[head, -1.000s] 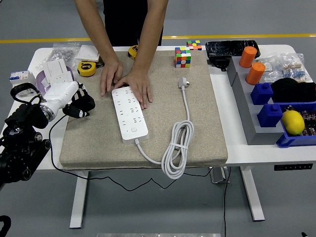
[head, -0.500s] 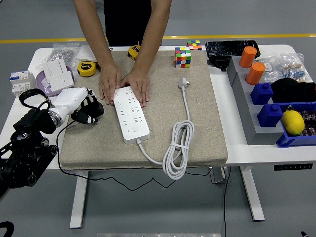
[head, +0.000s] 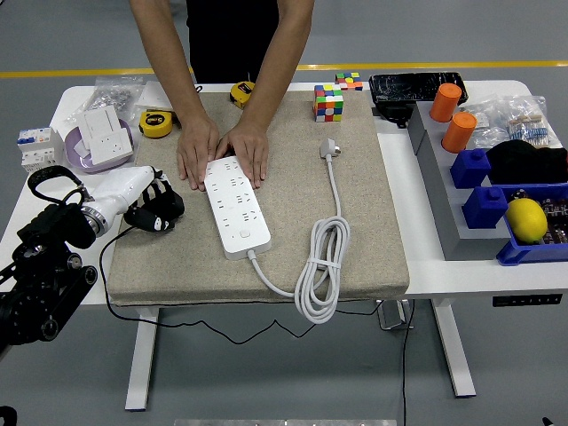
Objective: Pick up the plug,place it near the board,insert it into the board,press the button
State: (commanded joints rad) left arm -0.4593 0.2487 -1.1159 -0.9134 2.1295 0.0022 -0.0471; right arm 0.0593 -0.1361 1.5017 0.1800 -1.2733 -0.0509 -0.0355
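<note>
Step in hand as I judge it: the second one, placing the plug near the board, under way. My left hand (head: 153,206) sits at left-centre of the frame over the left edge of the beige mat (head: 355,257), black fingers loosely curled, holding a black plug with a cable. It's near the power strip (head: 234,206) but not touching it. Right arm isn't in frame.

The strip's own plug (head: 328,148) lies upper centre on the mat, just below the Rubik's cube (head: 328,102), well apart from my hand. Its white cable (head: 321,271) runs down the frame, loops into a coil at lower centre, then joins the near end of the strip. Nothing is plugged into the strip. The button looks like a small round thing near the strip's lower end; too small to be sure.

A person stands at the top of the frame. One hand (head: 197,151) and the other hand (head: 246,153) are both pressed flat on the far end of the strip, apparently steadying or placing it.

Next move, my call: I'd set the black plug down on the mat near the strip with the left. Risk: dragging the coil, or bumping the person.

Writing: nothing readable. Yellow tape measure (head: 156,122) upper left and the white boxes (head: 37,146) at far left carry print too small to read.
</note>
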